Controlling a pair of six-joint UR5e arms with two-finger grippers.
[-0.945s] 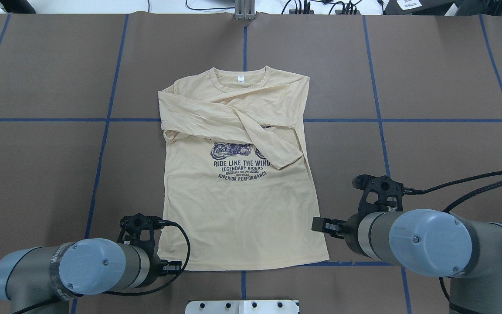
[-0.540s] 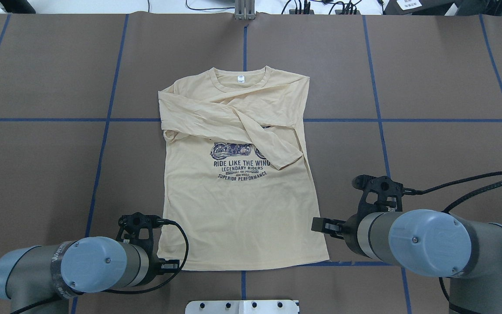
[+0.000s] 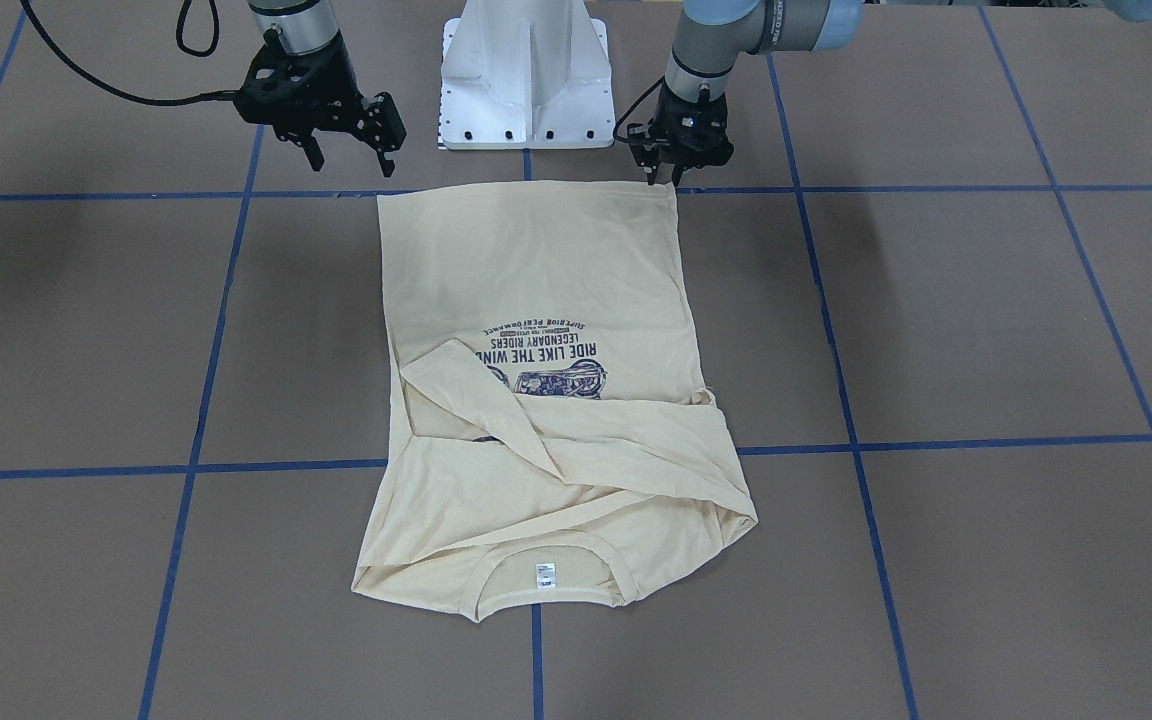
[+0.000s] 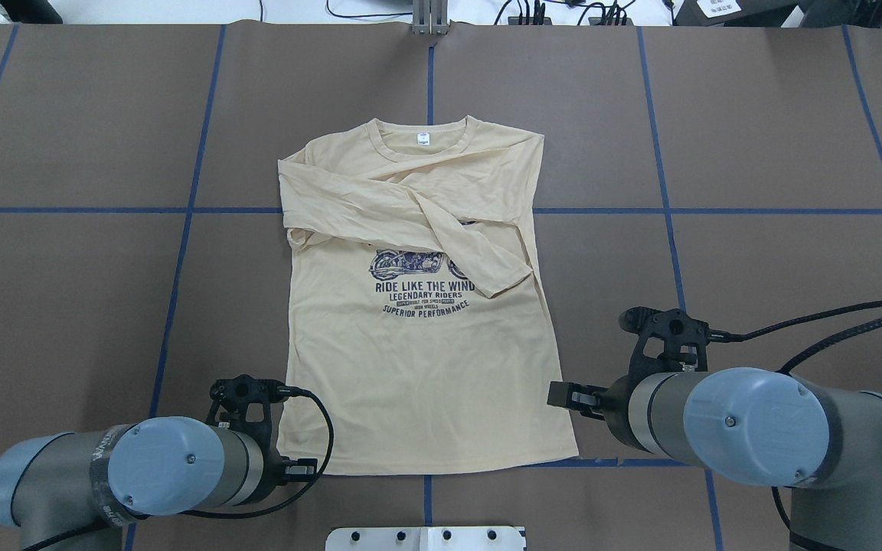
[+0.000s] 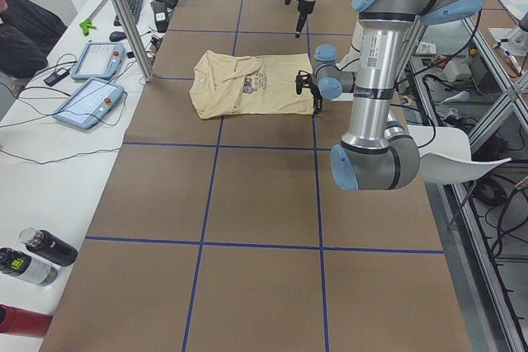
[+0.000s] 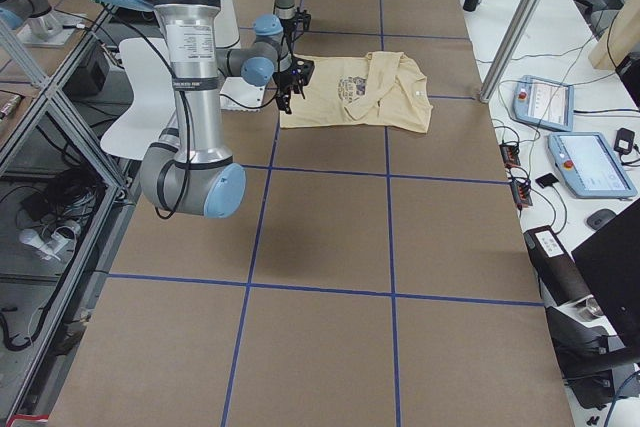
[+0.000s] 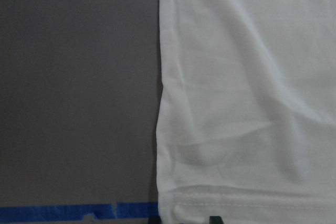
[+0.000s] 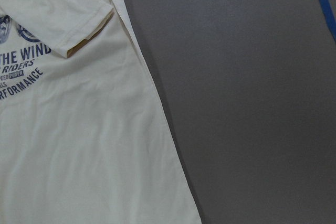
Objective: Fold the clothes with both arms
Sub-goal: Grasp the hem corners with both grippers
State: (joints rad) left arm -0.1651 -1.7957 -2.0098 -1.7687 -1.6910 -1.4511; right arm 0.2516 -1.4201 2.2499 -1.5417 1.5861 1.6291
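- Left gripper (image 3: 664, 180) sits low at the near hem corner (image 7: 165, 203), jaws narrowed with a small gap, and I can confirm no grip.
- Right gripper (image 3: 351, 155) hangs wide open and empty, just off the other corner.
- Between them lies the pale cream long-sleeved cotton T-shirt (image 4: 418, 367), flat, with its sleeves crossed over the chest.
- Its long axis runs straight away from both grippers, collar farthest, and the left is nearer its corner.
- Underneath is the brown table with blue tape lines (image 4: 755, 153).
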